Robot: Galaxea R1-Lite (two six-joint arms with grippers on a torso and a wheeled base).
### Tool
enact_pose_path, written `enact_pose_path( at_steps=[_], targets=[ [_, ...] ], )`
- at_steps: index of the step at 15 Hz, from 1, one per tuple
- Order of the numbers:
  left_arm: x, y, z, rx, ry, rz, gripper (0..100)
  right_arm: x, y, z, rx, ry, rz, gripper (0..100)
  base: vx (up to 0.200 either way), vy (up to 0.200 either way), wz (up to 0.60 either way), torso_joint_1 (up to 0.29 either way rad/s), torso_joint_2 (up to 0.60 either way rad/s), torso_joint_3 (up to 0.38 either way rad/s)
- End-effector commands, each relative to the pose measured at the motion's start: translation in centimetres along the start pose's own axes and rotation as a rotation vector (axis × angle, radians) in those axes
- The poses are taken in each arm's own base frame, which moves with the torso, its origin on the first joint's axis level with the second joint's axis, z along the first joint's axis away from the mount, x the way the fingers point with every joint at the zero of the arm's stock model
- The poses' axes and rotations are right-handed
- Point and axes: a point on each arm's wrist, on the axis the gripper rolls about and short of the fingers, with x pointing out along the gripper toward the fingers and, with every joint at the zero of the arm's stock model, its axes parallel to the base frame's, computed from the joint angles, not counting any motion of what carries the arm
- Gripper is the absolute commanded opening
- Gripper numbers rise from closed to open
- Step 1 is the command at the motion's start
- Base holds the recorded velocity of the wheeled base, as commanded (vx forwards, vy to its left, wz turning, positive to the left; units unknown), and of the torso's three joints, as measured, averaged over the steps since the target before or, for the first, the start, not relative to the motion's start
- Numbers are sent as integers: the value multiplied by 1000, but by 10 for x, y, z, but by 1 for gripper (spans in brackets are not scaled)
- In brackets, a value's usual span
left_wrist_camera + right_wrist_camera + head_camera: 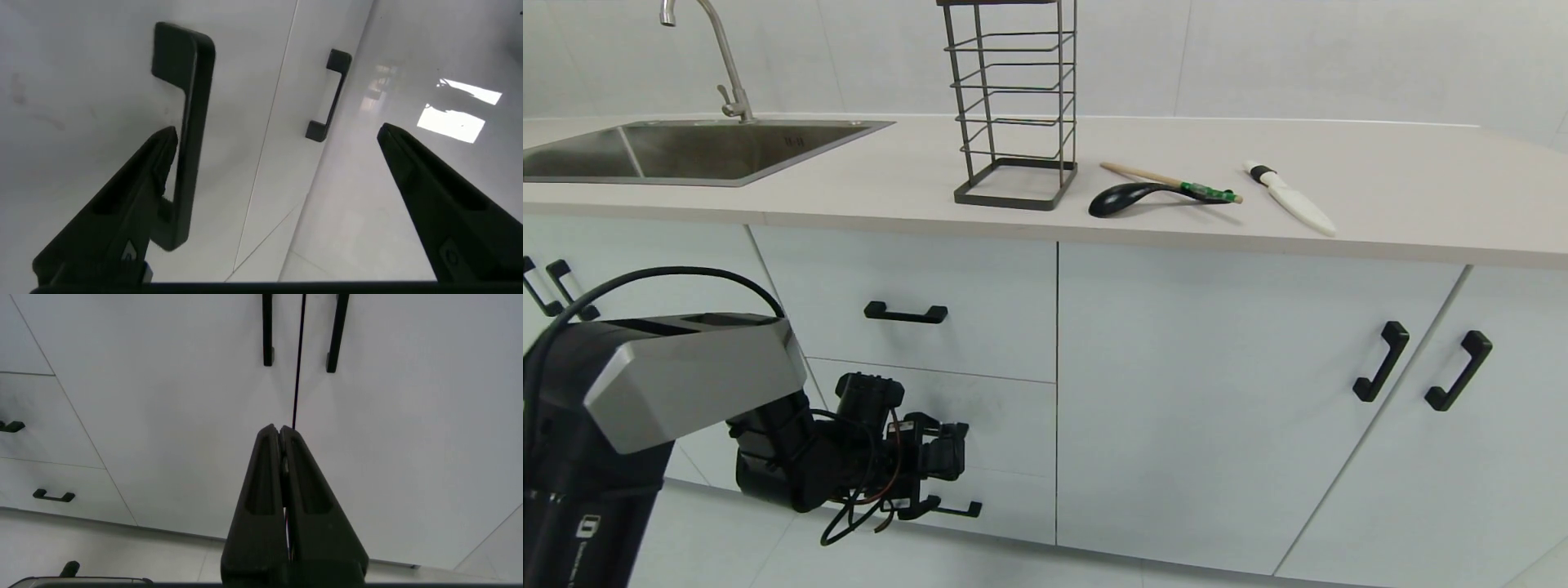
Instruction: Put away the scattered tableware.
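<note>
On the countertop lie a black spoon, a wooden-handled utensil with a green band and a white knife with a black collar. A tall black wire rack stands just left of them. My left gripper hangs low in front of the middle drawer, open, with one finger beside the drawer's black handle and nothing held. My right gripper is shut on nothing and faces the white cabinet doors.
A steel sink with a faucet sits at the counter's left. Below are white drawers with a black handle and cabinet doors with black handles. The counter's front edge overhangs the left arm.
</note>
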Motion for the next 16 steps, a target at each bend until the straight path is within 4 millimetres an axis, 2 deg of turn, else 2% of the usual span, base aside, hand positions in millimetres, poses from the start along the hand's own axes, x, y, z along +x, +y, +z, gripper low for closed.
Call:
enact_pose_path(
  at_steps=[1, 4, 9, 12, 16],
  targets=[
    [7, -5, -1, 2, 1, -20, 100, 0, 0, 0, 0, 2, 0, 0, 0, 0, 0, 0, 0, 0],
    [3, -10, -2, -5, 8, -37, 100, 0, 0, 0, 0, 2, 0, 0, 0, 0, 0, 0, 0, 0],
    [-18, -17, -1, -10, 15, -50, 100, 0, 0, 0, 0, 2, 0, 0, 0, 0, 0, 0, 0, 0],
    [-22, -23, 0, -8, 13, -55, 100, 0, 0, 0, 0, 2, 0, 0, 0, 0, 0, 0, 0, 0],
    [-38, -34, 1, -11, 2, -25, 100, 0, 0, 0, 0, 0, 0, 0, 0, 0, 0, 0, 0, 0]
  ],
)
